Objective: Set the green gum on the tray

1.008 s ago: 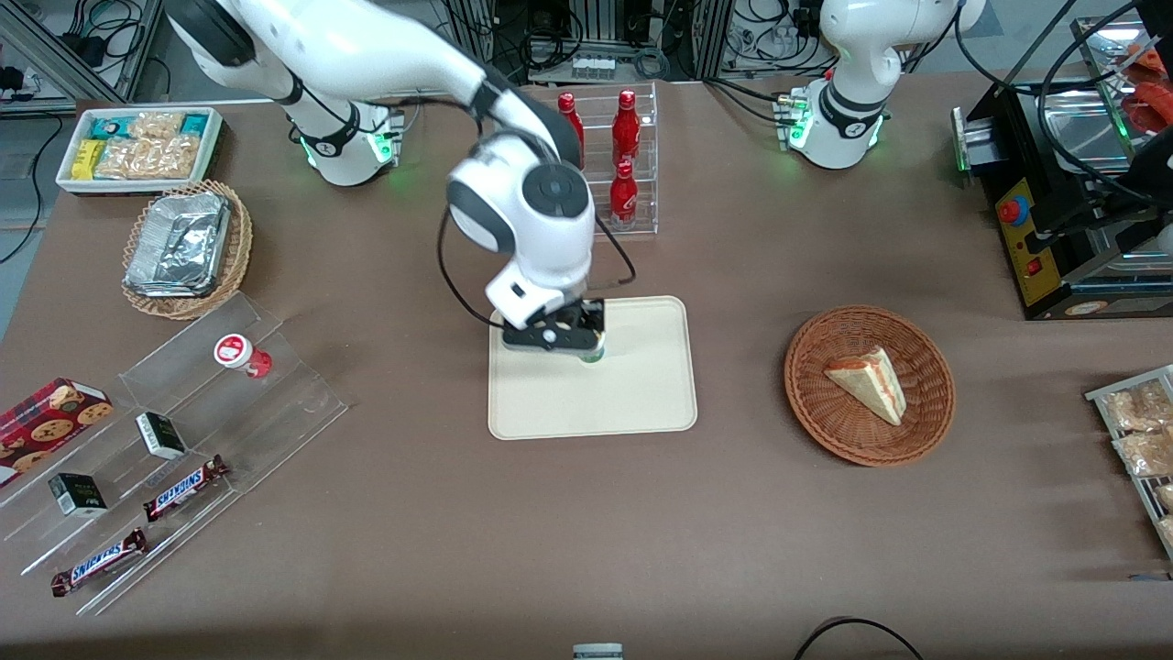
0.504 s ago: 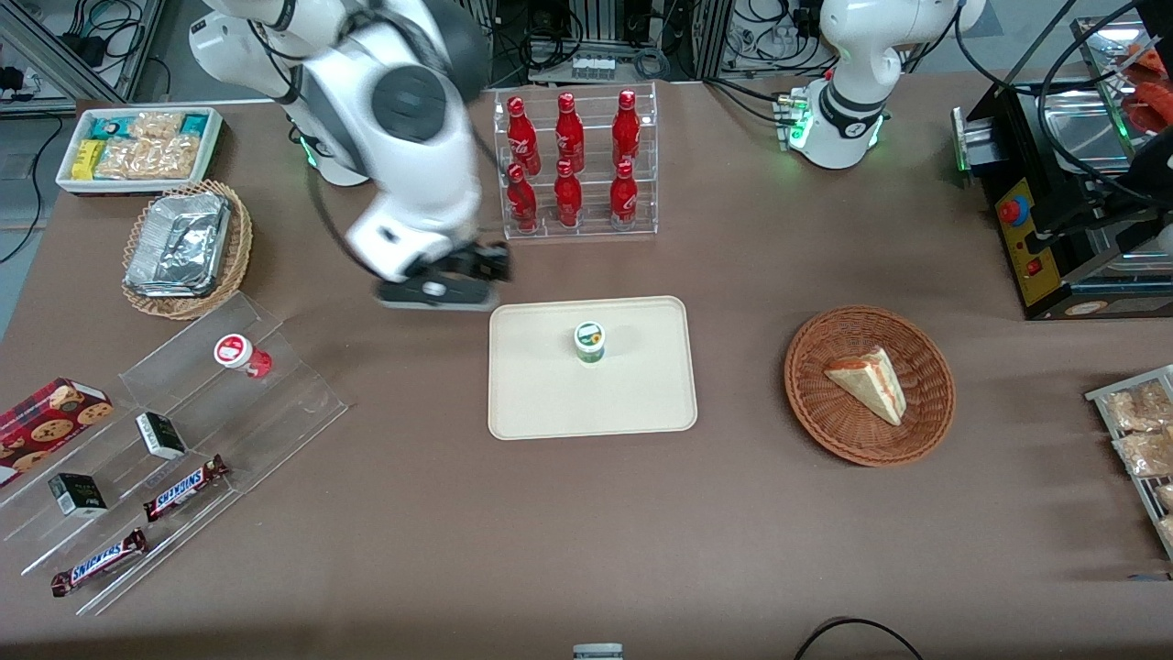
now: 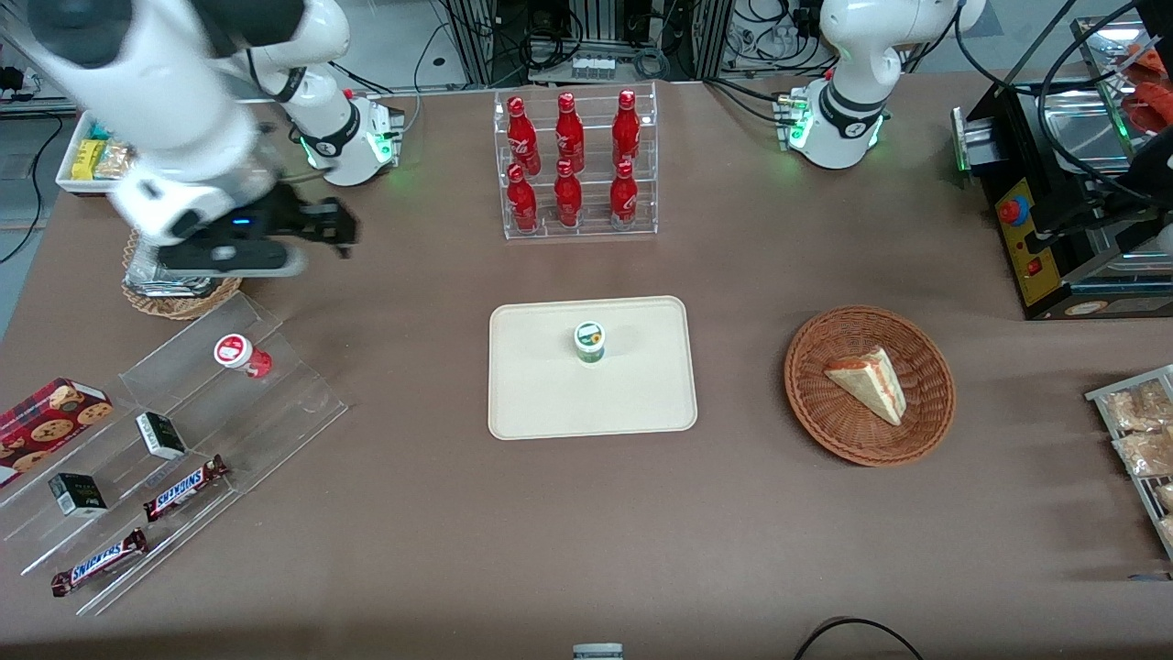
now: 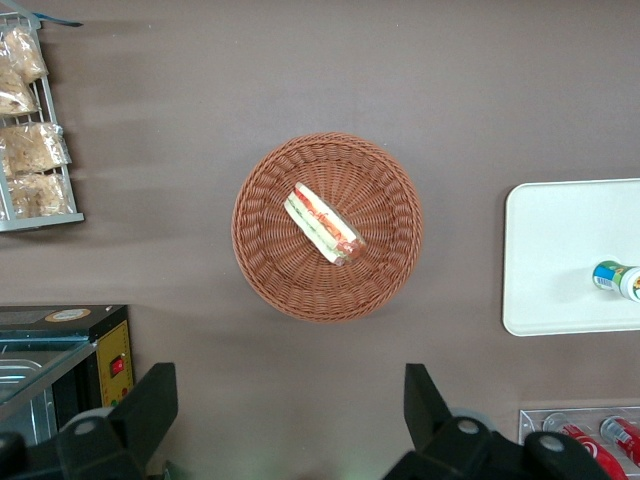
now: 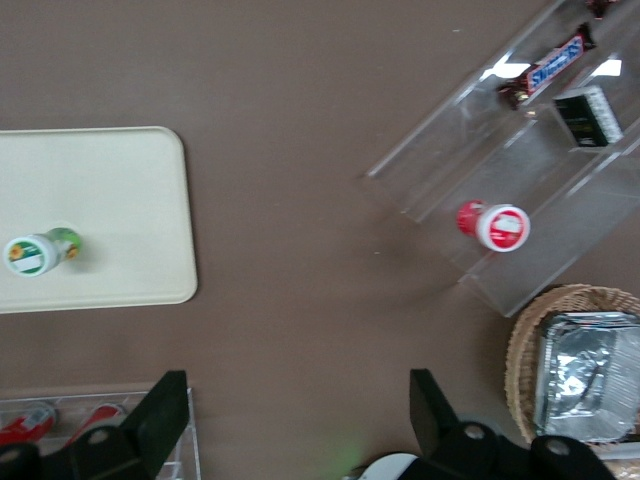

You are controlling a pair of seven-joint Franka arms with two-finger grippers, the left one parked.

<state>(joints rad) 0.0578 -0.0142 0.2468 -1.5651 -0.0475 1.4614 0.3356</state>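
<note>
You can see the green gum [image 3: 590, 341] standing upright on the tray [image 3: 550, 403], nothing touching it. The pincer [image 3: 337, 229] hangs above the desk [image 3: 586, 532] toward the working arm's end, near the wicker basket [image 3: 183, 301] and well apart from the tray. Its fingers [image 5: 160, 410] appear spread and empty, though blurred in the front view.

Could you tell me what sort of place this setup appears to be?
Probably a robotics lab staged as a snack shop: acrylic rack of red bottles, stepped display with Snickers bars, cabling. Green gum stands on the tray; open claw hangs well away.
</note>
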